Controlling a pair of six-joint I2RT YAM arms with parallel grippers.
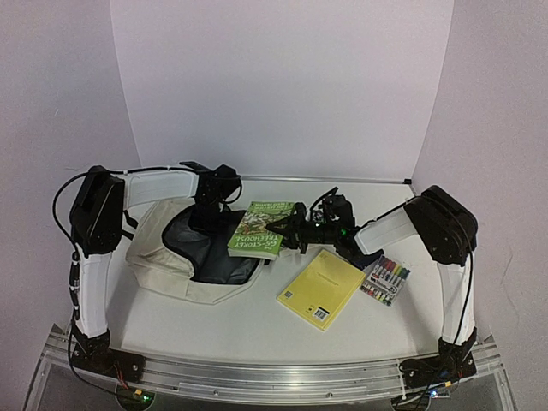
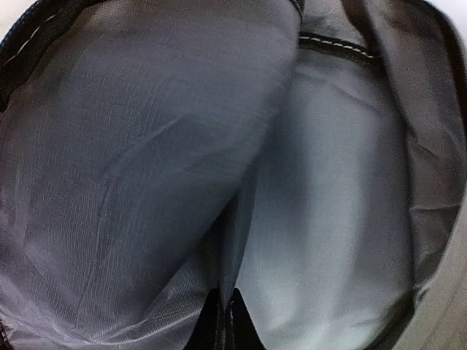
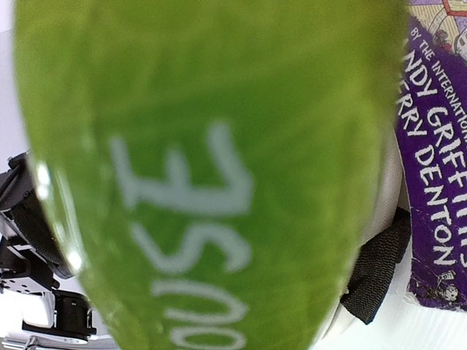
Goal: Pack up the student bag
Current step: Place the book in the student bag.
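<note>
The student bag (image 1: 158,257) lies on its side at the left of the table, cream outside, with its dark grey lining (image 1: 210,253) facing right. My left gripper (image 1: 208,218) sits at the bag's upper rim. In the left wrist view its gripper (image 2: 225,299) is shut on a pinched fold of the lining (image 2: 146,146). My right gripper (image 1: 289,231) is shut on the right edge of a green paperback (image 1: 261,229), which hangs over the bag's mouth. That book's green spine (image 3: 211,168) fills the right wrist view and hides the fingers.
A yellow notebook (image 1: 321,288) lies flat in front of the right arm. Beside it on the right is a pack of coloured markers (image 1: 385,281). The book's purple cover (image 3: 434,146) and a black bag strap (image 3: 379,270) show in the right wrist view.
</note>
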